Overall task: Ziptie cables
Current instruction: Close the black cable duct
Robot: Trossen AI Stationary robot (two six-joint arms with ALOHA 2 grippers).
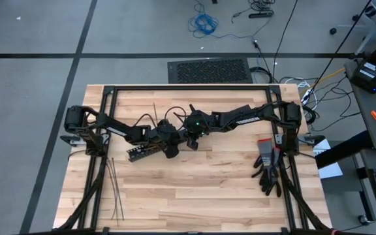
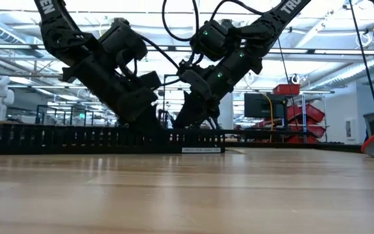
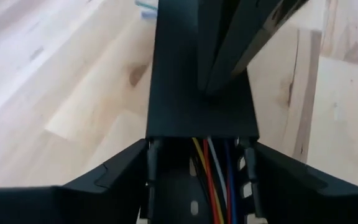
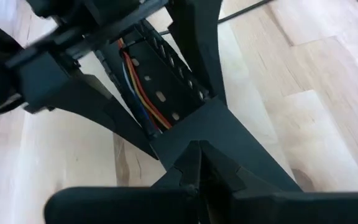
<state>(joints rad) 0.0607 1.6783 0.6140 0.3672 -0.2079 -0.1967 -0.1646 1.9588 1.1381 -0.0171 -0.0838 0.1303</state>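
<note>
High view shows both arms meeting over the middle of the worktop point(image 1: 194, 189), hunched above the black slotted duct point(image 1: 142, 151), which lies at a slant near the left arm. The left tool point(image 1: 170, 149) sits at the duct's near end; the right tool point(image 1: 192, 140) comes in just beside it from the other side. A handful of zipties point(image 1: 114, 189) lies well apart, down by the left front corner, and one more thin strip rests behind the arms. A pair of dark gloves point(image 1: 268, 166) sits over by the right frame.

From the left wrist view the cables point(image 3: 211, 180) run inside the duct channel, yellow, red, grey and blue side by side, disappearing under a black cover plate point(image 3: 197, 93). The left tool's fingers point(image 3: 110, 177) straddle the duct's outer walls, open wide enough that they do not grip it. In the right wrist view the same wires point(image 4: 143, 93) show in the open channel, and the right tool's tips are pinched together on the flat top of the cover, as far as I can judge.

To my eye no ziptie is in play yet; this is still about pressing the cover on over the wires. Doing it well means the left tool keeps the duct pinned flat while the right works slowly, pressing down along the channel, not sideways, so the thin wires do not snag on the slots or tangle
</note>
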